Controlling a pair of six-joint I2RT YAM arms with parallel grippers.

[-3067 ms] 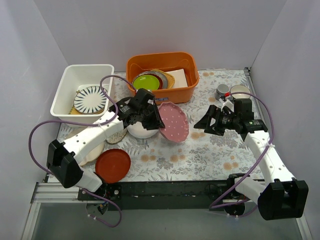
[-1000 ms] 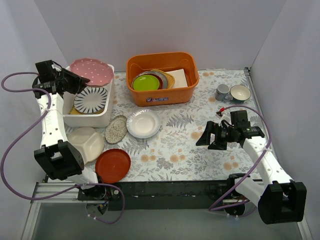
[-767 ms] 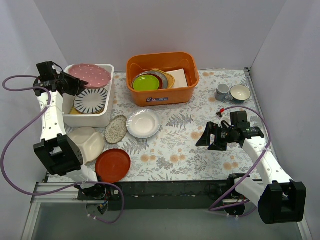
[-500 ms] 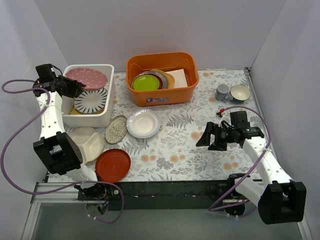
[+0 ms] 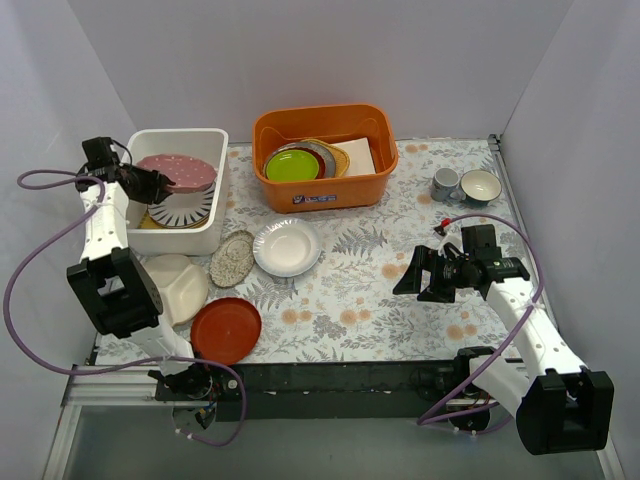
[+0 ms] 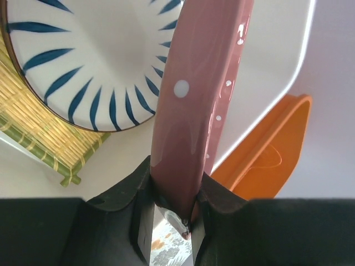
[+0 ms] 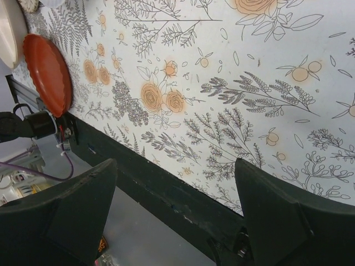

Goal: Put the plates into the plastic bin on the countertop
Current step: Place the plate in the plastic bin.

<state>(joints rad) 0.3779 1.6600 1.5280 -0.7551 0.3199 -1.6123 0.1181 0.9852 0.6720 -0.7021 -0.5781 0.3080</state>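
Note:
My left gripper is shut on the rim of the pink scalloped plate, which hangs roughly level inside the white plastic bin, just above a blue-striped plate. In the left wrist view the pink plate stands edge-on between the jaws of the left gripper, over the striped plate. On the countertop lie a plain white plate, a speckled oval plate, a cream divided plate and a red-orange plate. My right gripper hovers open and empty over the countertop.
An orange tub at the back holds a lime-green plate and other dishes. Two cups stand at the back right. A yellow slatted mat lies under the striped plate. The table's dark front edge is visible in the right wrist view.
The left gripper has carried the pink plate from above the middle of the countertop across into the bin, over the striped plate. The right arm has lowered and shifted a little.

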